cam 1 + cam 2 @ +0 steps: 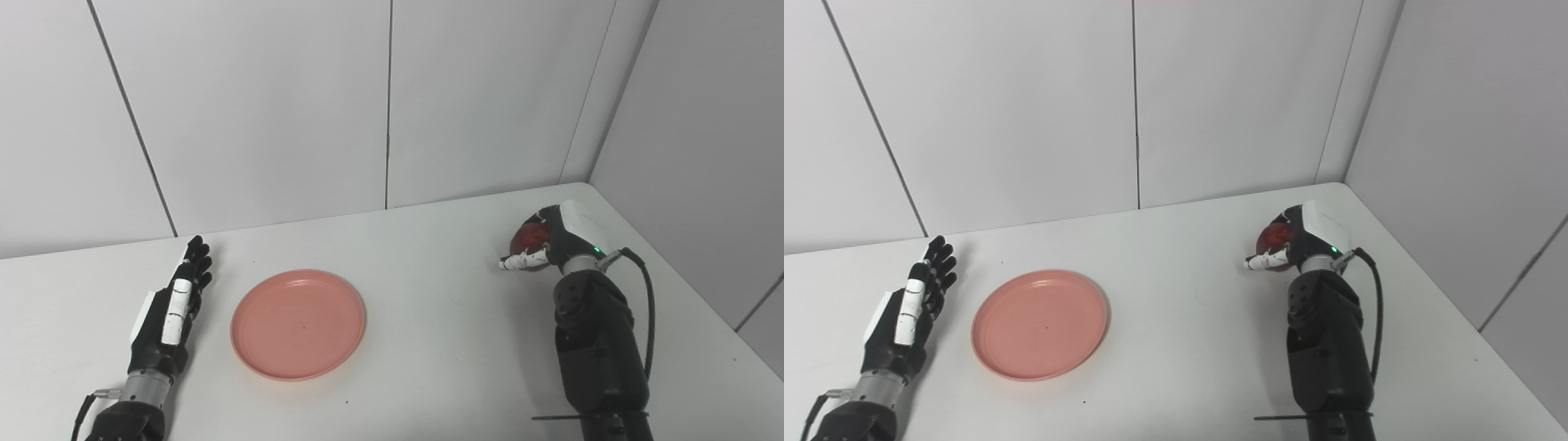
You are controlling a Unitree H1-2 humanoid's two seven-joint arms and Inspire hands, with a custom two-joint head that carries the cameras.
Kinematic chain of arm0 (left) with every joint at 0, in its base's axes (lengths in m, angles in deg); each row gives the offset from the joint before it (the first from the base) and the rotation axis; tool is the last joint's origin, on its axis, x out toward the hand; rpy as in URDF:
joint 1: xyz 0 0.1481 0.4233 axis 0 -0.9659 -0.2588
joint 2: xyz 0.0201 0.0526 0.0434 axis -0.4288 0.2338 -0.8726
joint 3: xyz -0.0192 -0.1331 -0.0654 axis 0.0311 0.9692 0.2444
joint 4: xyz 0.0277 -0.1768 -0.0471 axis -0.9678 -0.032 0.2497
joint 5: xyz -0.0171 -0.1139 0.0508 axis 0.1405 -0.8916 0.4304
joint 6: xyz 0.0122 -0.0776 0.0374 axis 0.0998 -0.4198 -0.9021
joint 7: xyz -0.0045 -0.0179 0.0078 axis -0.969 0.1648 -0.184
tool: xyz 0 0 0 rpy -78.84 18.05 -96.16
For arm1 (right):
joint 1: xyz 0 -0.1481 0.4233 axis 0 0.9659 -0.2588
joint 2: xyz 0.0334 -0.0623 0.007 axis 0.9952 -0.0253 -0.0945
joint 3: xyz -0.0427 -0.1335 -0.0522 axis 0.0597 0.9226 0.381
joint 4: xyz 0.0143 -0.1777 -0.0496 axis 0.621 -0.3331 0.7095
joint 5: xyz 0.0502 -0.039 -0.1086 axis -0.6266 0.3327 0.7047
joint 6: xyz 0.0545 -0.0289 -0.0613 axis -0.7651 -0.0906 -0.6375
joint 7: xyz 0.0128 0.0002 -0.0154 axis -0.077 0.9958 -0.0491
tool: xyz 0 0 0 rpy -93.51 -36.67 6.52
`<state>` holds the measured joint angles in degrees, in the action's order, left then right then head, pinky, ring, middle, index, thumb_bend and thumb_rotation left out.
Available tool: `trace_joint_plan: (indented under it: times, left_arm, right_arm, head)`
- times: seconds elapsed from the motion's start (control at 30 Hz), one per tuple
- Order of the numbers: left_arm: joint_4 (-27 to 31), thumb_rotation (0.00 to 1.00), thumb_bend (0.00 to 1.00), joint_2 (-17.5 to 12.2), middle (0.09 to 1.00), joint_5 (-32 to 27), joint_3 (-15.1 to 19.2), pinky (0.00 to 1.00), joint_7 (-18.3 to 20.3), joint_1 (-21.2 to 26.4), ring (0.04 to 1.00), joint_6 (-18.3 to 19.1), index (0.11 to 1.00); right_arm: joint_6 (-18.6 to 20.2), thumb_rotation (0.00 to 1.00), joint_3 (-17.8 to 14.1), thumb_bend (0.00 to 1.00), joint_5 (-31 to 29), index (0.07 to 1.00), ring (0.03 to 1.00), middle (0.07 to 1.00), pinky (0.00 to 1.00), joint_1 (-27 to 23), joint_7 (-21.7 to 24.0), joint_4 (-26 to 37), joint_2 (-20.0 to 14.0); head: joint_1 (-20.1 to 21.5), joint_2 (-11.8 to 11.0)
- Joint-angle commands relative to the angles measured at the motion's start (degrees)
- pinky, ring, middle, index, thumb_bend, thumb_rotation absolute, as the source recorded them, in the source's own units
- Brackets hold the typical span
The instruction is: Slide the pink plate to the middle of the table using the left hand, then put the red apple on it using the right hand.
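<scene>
We are seeing the pink plate (298, 324) lying flat on the white counter (429, 318), a little left of its middle, with nothing on it. Our left robot hand (174, 306) is resting just beside the plate's left edge, fingers stretched and holding nothing. Our right robot hand (551, 242) is wrapping its fingers around the red apple (531, 237) near the far right corner, well apart from the plate.

Apple grabbed, plate sitting empty

The red apple (531, 237) is gripped by the right hand (551, 242); the pink plate (298, 324) is flanked by the flat left hand (171, 312).
</scene>
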<state>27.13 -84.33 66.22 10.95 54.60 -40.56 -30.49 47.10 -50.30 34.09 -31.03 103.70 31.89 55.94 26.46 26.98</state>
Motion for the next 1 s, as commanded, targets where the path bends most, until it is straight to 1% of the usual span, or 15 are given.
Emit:
trace_joint_plan:
  times: [0.0, 0.03, 0.07, 0.17, 0.2, 0.23, 0.27, 0.3, 0.4, 0.43, 0.5, 0.63, 0.73, 0.9, 0.97]
  left_arm:
    - [2.5, 1.00, 0.69, -0.1, 1.000, 0.0, -0.2, 1.00, 0.0, 1.6, 1.000, -0.3, 1.000]
    - [2.8, 1.00, 0.69, 0.0, 1.000, 0.1, -0.2, 1.00, 0.0, 1.5, 1.000, -0.3, 1.000]
    - [2.8, 1.00, 0.69, 0.1, 1.000, 0.1, -0.3, 1.00, 0.0, 1.4, 1.000, -0.5, 1.000]
    - [2.7, 1.00, 0.70, 0.5, 1.000, 0.6, -0.5, 1.00, -0.4, 1.2, 1.000, -1.6, 1.000]
    - [2.7, 1.00, 0.70, 0.6, 1.000, 0.9, -0.6, 1.00, -0.6, 1.1, 1.000, -1.9, 1.000]
    - [2.7, 1.00, 0.70, 0.8, 1.000, 1.0, -0.7, 1.00, -0.8, 1.1, 1.000, -2.1, 1.000]
    - [2.7, 1.00, 0.70, 0.9, 1.000, 1.1, -0.8, 1.00, -0.9, 1.1, 1.000, -2.3, 1.000]
    - [2.7, 1.00, 0.70, 1.2, 1.000, 1.0, -0.7, 1.00, -1.0, 1.0, 1.000, -2.1, 1.000]
    - [2.9, 1.00, 0.70, 1.7, 1.000, 1.2, -0.8, 1.00, -1.4, 0.9, 1.000, -1.9, 1.000]
    - [3.0, 1.00, 0.70, 1.8, 1.000, 1.5, -1.0, 1.00, -1.6, 0.9, 1.000, -2.0, 1.000]
    - [3.3, 1.00, 0.71, 2.1, 1.000, 2.0, -1.2, 1.00, -2.0, 0.7, 1.000, -2.1, 1.000]
    - [4.4, 1.00, 0.71, 2.8, 1.000, 2.7, -1.3, 1.00, -2.6, 0.2, 1.000, -2.0, 1.000]
    - [5.3, 1.00, 0.72, 3.7, 1.000, 1.7, -1.0, 1.00, -2.7, -0.3, 1.000, -1.1, 1.000]
    - [6.3, 1.00, 0.71, 4.6, 1.000, 2.2, -1.3, 1.00, -3.5, -0.6, 1.000, -0.4, 1.000]
    - [6.8, 1.00, 0.71, 4.9, 1.000, 2.6, -1.4, 1.00, -3.8, -0.8, 1.000, -0.1, 1.000]
  right_arm:
    - [-0.1, 0.00, 0.9, 0.52, -2.1, 0.465, 0.475, 0.507, 0.51, -1.3, -4.0, 2.7, -1.0]
    - [-0.1, 0.00, 1.3, 0.52, -2.9, 0.463, 0.477, 0.507, 0.51, -1.2, -5.0, 3.1, -0.9]
    - [-0.2, 0.00, 2.0, 0.52, -3.7, 0.468, 0.470, 0.505, 0.47, -1.0, -6.2, 3.6, -0.7]
    - [-1.3, 0.00, 4.1, 0.52, -6.4, 0.507, 0.395, 0.443, 0.28, -0.5, -10.0, 4.9, -0.3]
    - [-1.9, 0.00, 4.8, 0.52, -7.3, 0.509, 0.388, 0.436, 0.25, -0.3, -11.2, 5.2, -0.1]
    - [-2.6, 0.00, 5.6, 0.52, -8.4, 0.494, 0.410, 0.460, 0.24, -0.1, -12.3, 5.5, -0.1]
    - [-2.8, 0.00, 6.3, 0.52, -9.3, 0.503, 0.395, 0.440, 0.22, 0.0, -13.1, 5.6, -0.2]
    - [-3.4, 0.00, 7.2, 0.51, -10.3, 0.507, 0.390, 0.434, 0.22, 0.2, -14.0, 5.9, 0.2]
    - [-5.1, 0.00, 9.5, 0.51, -13.1, 0.507, 0.391, 0.487, 0.23, 0.7, -16.8, 6.2, 0.9]
    - [-5.7, 0.00, 10.5, 0.51, -13.7, 0.506, 0.391, 0.488, 0.23, 1.0, -17.6, 6.3, 1.2]
    - [-6.9, 0.00, 12.4, 0.51, -14.9, 0.523, 0.362, 0.457, 0.19, 1.5, -18.6, 6.8, 1.6]
    - [-8.4, 0.00, 15.5, 0.51, -16.8, 0.531, 0.358, 0.461, 0.18, 2.5, -19.6, 7.6, 1.4]
    - [-9.8, 0.00, 17.9, 0.50, -18.3, 0.531, 0.349, 0.451, 0.17, 3.4, -19.6, 8.3, 1.6]
    - [-11.4, 0.00, 20.6, 0.50, -20.2, 0.528, 0.347, 0.445, 0.17, 4.4, -19.5, 8.9, 1.6]
    - [-12.8, 0.00, 21.8, 0.50, -20.7, 0.524, 0.344, 0.434, 0.14, 4.8, -19.5, 8.9, 1.4]
  head:
    - [-0.3, 0.1]
    - [-1.1, 0.2]
    - [-1.3, 0.2]
    - [-3.2, 0.1]
    - [-3.6, 0.1]
    - [-4.5, 0.1]
    - [-4.5, 0.1]
    - [-5.4, 0.1]
    - [-6.7, 0.2]
    - [-7.5, 0.2]
    - [-8.4, 0.1]
    - [-10.1, -0.3]
    - [-11.5, -0.6]
    - [-13.3, -0.7]
    - [-14.5, -0.8]
